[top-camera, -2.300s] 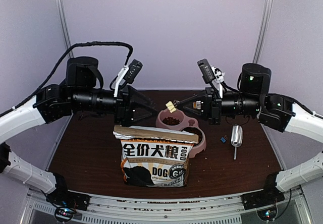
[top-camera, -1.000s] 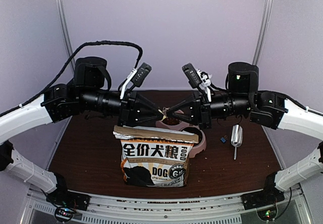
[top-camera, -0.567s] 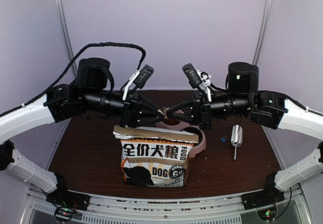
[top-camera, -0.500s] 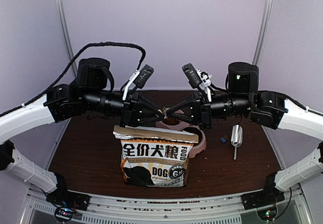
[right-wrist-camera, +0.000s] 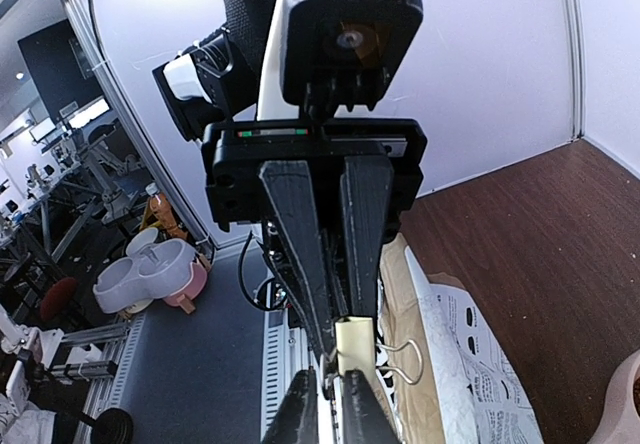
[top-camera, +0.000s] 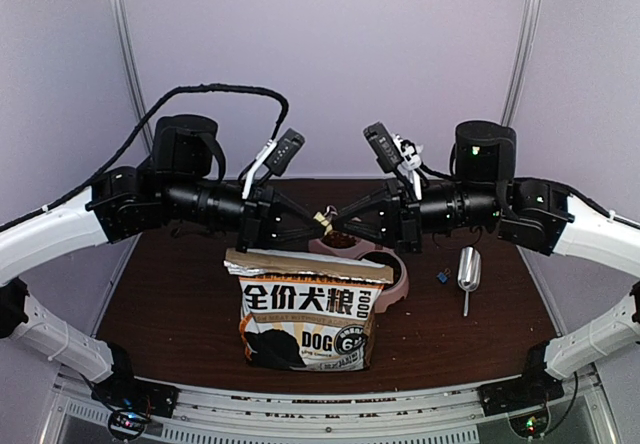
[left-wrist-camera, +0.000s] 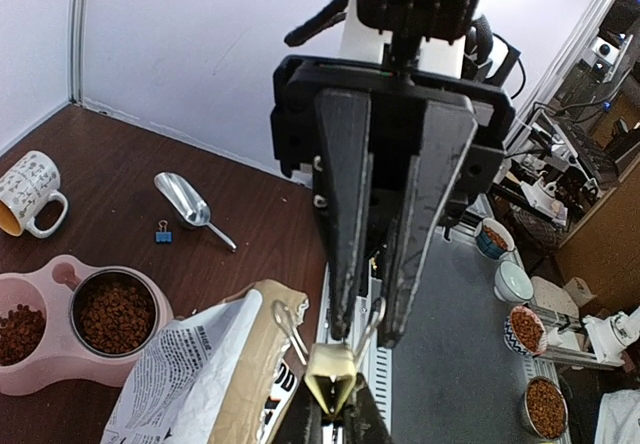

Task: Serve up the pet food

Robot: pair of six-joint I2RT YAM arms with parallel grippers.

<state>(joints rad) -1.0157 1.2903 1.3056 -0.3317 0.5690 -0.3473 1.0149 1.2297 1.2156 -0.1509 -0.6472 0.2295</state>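
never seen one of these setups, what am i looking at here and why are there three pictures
These are two robot arms bolted at the near edge of a brown table. One picture comes from a fixed camera above and behind them. The other two come from small cameras on each wrist, so each looks along its own arm at the opposite one. On the table are a printed dog food bag, a pink double bowl with pet food in it, a metal scoop, a small blue clip and a mug. Above the bag the left gripper pinches a cream binder clip. The right gripper is at its wire handles, though I cannot tell if it grips.
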